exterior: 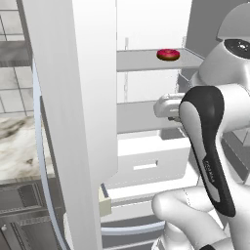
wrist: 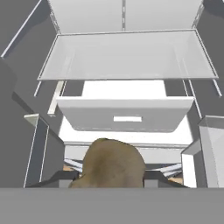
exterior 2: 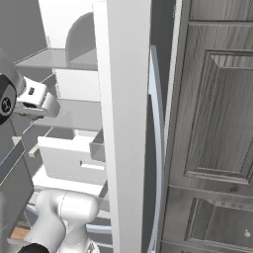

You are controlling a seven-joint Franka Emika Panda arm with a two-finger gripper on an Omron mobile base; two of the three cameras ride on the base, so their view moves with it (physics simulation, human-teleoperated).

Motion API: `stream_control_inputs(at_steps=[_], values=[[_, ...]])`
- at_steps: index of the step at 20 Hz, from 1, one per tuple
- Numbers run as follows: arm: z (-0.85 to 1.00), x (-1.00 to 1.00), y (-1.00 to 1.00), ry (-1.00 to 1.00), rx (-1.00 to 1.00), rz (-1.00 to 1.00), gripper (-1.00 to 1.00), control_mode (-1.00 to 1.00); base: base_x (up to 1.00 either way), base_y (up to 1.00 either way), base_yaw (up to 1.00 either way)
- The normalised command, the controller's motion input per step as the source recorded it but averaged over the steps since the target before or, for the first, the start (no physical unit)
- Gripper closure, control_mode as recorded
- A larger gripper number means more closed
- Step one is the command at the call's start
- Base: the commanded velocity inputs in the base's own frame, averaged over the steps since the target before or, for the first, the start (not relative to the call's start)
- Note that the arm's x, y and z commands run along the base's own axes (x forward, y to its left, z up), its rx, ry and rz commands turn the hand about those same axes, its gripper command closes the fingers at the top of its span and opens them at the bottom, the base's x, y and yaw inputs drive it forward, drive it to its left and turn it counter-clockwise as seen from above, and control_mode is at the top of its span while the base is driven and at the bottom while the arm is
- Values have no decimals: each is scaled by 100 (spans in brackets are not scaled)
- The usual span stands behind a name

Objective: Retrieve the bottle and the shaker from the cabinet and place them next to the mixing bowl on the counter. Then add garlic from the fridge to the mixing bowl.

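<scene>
Garlic [wrist: 113,164] in gripper [wrist: 111,177], fridge [exterior: 78,122] open

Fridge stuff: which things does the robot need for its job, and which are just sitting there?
Needed:
- garlic, tan bulb between the gripper fingers
- fridge, door open
- counter

Just sitting there:
- red donut on the upper shelf
- white drawer

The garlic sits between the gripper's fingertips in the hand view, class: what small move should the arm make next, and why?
Probably draw the hand straight back out from between the fridge doors. The garlic fills the space between the finger tips of the gripper, so it looks grasped, and the hand is in front of the shelves and drawer, between the open doors. Backing out between the doors comes before any swing toward the counter.
</scene>
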Motion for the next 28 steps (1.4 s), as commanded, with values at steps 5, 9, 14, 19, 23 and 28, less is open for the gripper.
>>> stream_control_inputs(at_steps=[5, 9, 14, 19, 23, 28], values=[[-6, -11, -3, 2, 0, -3, 100, -100, 0, 0, 0], [0, 0, 0, 0, 0, 0, 100, -100, 0, 0, 0], [0, 0, 0, 0, 0, 0, 100, -100, 0, 0, 0], [0, 0, 0, 0, 0, 0, 100, 100, -4, 0, 0], [0, 0, 0, 0, 0, 0, 100, 100, -86, 0, -8], [0, 0, 0, 0, 0, 0, 100, 100, -100, 0, -11]])
